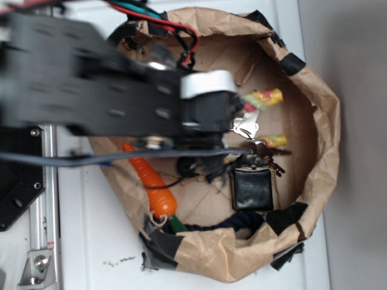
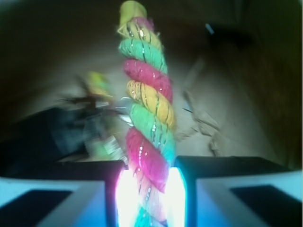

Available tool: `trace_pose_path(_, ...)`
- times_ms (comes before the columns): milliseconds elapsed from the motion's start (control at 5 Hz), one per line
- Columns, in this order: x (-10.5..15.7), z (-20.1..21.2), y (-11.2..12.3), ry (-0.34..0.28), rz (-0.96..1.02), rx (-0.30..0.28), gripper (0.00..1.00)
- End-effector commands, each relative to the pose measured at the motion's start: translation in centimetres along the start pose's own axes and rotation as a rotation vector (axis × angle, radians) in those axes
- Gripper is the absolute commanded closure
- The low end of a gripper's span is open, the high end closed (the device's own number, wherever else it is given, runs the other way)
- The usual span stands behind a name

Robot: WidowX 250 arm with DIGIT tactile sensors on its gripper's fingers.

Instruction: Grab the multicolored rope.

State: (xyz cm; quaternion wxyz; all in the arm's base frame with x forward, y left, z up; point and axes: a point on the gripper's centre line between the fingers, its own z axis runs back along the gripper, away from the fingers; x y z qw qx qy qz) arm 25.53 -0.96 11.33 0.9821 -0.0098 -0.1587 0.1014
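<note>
From the wrist camera I see the gripper (image 2: 150, 189) with its two pale blue-white fingers (image 2: 52, 201) pressed against either side of the thick twisted rope of pink-red, yellow and light green strands (image 2: 149, 113), so the jaws are clamped on it low down. The rope rises straight away from the fingers and ends in a frayed yellowish tip at the top of the view. Behind it, blurred, I make out a dark object to the left and brown cardboard flooring to the right. From the exterior camera, the black arm (image 1: 91, 84) reaches in from the left, level over the crumpled brown paper enclosure (image 1: 320, 133), with its white-topped wrist block above the floor inside. Past the wrist, the rope's yellow and pink end (image 1: 266, 97) sticks out to the right, and a second yellowish end shows a little lower. Just below sit a metal key bunch (image 1: 260, 151) and a black leather pouch (image 1: 253, 188). An orange carrot (image 1: 154, 184) lies to the left, and a dark navy rope (image 1: 236, 220) curves along the lower wall.
</note>
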Motion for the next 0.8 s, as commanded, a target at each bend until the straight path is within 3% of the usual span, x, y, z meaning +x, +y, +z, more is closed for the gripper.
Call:
trace_pose_path(0,2.4,6.1,1.1,0.097,-0.151,-0.028,1.0)
trace_pose_path(200,2.8,5.0,4.2,0.156,-0.06,-0.032,1.0)
trace_pose_path(600,3.0,4.6,4.4,0.187,-0.068,-0.016,1.0)
